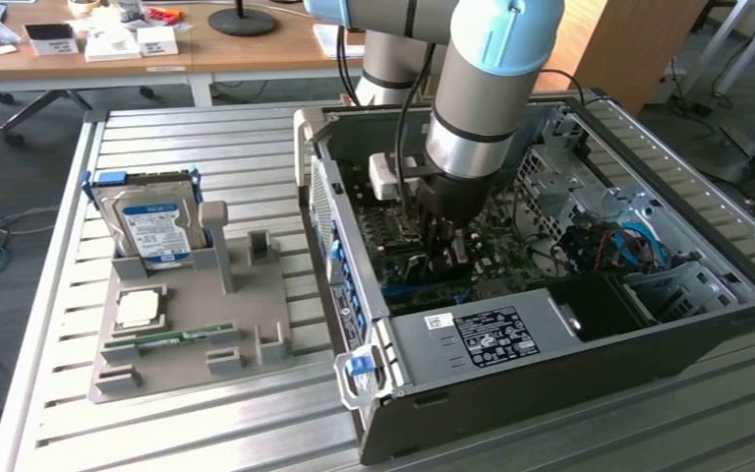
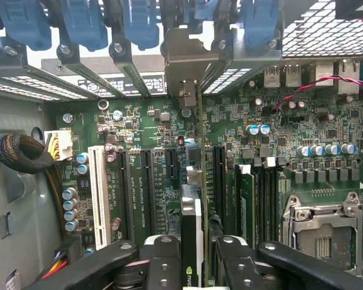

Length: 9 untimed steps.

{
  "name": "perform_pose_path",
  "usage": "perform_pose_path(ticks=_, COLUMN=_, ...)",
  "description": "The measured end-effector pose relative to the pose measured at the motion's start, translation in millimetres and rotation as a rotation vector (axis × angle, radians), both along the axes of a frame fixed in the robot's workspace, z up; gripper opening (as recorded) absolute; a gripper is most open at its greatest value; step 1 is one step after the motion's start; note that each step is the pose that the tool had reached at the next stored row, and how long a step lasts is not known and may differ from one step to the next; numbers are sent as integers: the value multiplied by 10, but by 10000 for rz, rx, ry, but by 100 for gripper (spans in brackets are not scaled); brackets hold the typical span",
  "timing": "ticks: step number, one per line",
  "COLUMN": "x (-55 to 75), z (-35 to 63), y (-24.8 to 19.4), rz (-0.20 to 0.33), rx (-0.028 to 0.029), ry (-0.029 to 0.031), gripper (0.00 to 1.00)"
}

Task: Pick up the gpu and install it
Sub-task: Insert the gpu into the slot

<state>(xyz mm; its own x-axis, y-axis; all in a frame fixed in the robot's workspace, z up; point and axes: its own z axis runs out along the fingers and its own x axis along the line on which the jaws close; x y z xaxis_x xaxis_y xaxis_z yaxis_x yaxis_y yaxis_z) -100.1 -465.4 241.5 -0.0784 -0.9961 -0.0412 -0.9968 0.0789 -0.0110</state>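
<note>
While the exterior view presents the open computer case (image 1: 588, 324) from above and outside, the wrist view looks along the gripper (image 2: 192, 254) into its interior. Nearest the wrist camera, the two black fingers (image 2: 163, 266) stand either side of the gpu (image 2: 192, 241), seen edge-on as a thin upright card, and appear clamped on it, though contact at the pads is not clear. Beyond the card lies the motherboard (image 2: 327, 121), with a white expansion slot (image 2: 98, 187) and dark slots running parallel to the card, and an empty processor socket (image 2: 323, 235) at lower right of the frame. Farthest off, the card's metal bracket (image 2: 184, 57) meets the rear slot openings under blue retention clips (image 2: 78, 24). From the exterior view, the arm (image 1: 483, 88) descends into the case at centre frame; at left, a grey fixture (image 1: 194, 324) on the slatted table (image 1: 154, 433) carries a hard drive (image 1: 154, 231), a processor (image 1: 138, 310) and a RAM stick (image 1: 174, 337).
</note>
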Motion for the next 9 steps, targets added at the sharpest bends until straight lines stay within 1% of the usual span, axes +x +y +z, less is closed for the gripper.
perform_pose_path(ticks=9, x=0, z=0, y=1, rz=-1, rx=-1, ry=0, gripper=27)
